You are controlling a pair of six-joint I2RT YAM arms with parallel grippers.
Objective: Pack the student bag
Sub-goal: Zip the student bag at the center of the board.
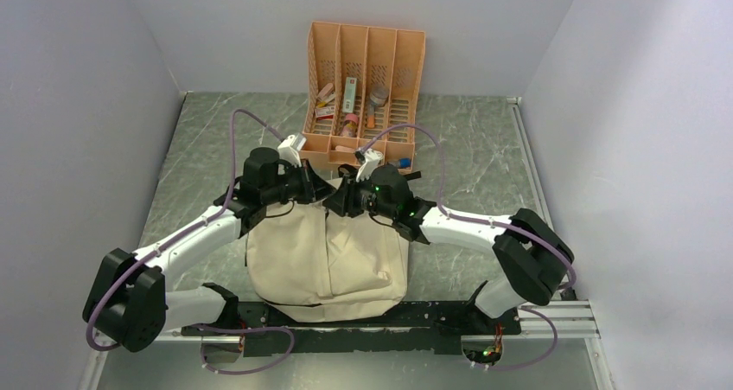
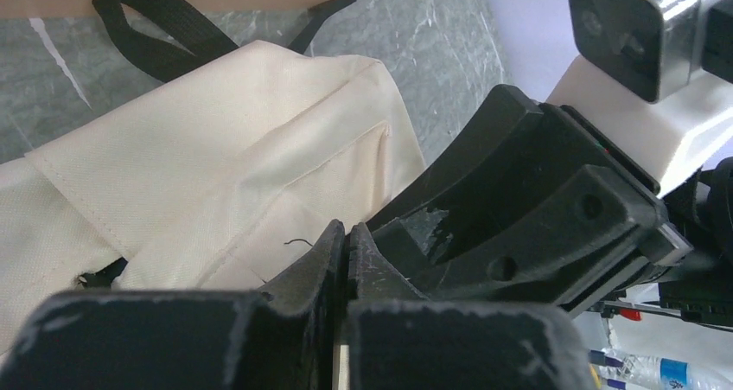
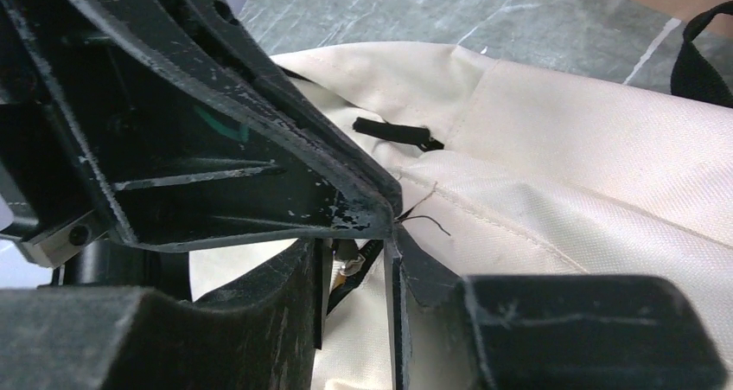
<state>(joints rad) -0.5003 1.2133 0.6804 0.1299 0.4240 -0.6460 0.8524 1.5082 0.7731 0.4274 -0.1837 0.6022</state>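
Observation:
The cream student bag (image 1: 320,260) lies flat between the two arms, with its top toward the far side. Both grippers meet at its top edge. My left gripper (image 1: 327,193) is shut, its tips (image 2: 346,230) pressed together against the bag's fabric (image 2: 216,148); whether fabric is pinched does not show. My right gripper (image 1: 344,195) faces it, fingers parted (image 3: 354,252). A small metal zipper slider (image 3: 348,267) on black zipper tape sits in the gap, close to the left finger. The left gripper's fingers (image 3: 259,174) touch a seam of the bag (image 3: 588,165) just above.
An orange slotted organiser (image 1: 363,87) holding several small items stands just behind the bag. The bag's black strap loop (image 2: 156,35) lies on the grey marble-pattern table (image 1: 484,148) in front of the organiser. White walls close in on the left, back and right.

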